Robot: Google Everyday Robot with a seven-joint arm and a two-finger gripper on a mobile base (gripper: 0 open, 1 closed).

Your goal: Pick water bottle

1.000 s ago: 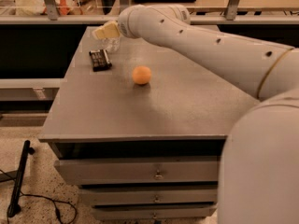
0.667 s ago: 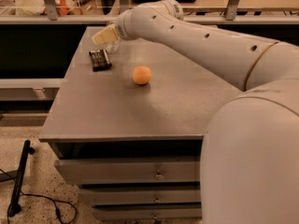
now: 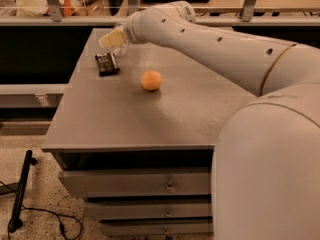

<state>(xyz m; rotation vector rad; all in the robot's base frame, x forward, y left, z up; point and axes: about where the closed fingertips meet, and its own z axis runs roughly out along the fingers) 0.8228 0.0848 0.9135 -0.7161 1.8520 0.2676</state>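
compared with the view a second ago, the arm [image 3: 215, 46] has swung nearer to the camera, so that its white bulk now fills the lower right. the gripper [image 3: 112, 38] has sunk only slightly and remains over the far left part of the grey cabinet top [image 3: 125, 119]. nothing on the top has shifted.

the gripper's beige tip points down and to the left, angled from above, apparently to meet the water bottle [image 3: 121, 49], a faint clear shape just under and behind that tip. the gripper is open, but contact with the bottle cannot be told. the bottle appears to rest on the top, not lifted.

the black packet [image 3: 107, 64] lies flat just beside the bottle, on its near left side. the orange ball [image 3: 151, 80] sits well apart, nearer the middle. a steep approach from above and from the right would, by judgement, keep the arm clear of both.

stage: final approach, with the lift not yet made. the chief risks are nudging the packet and squeezing a light, slippery, ribbed bottle off centre. drawers [image 3: 135, 184] front the cabinet below.
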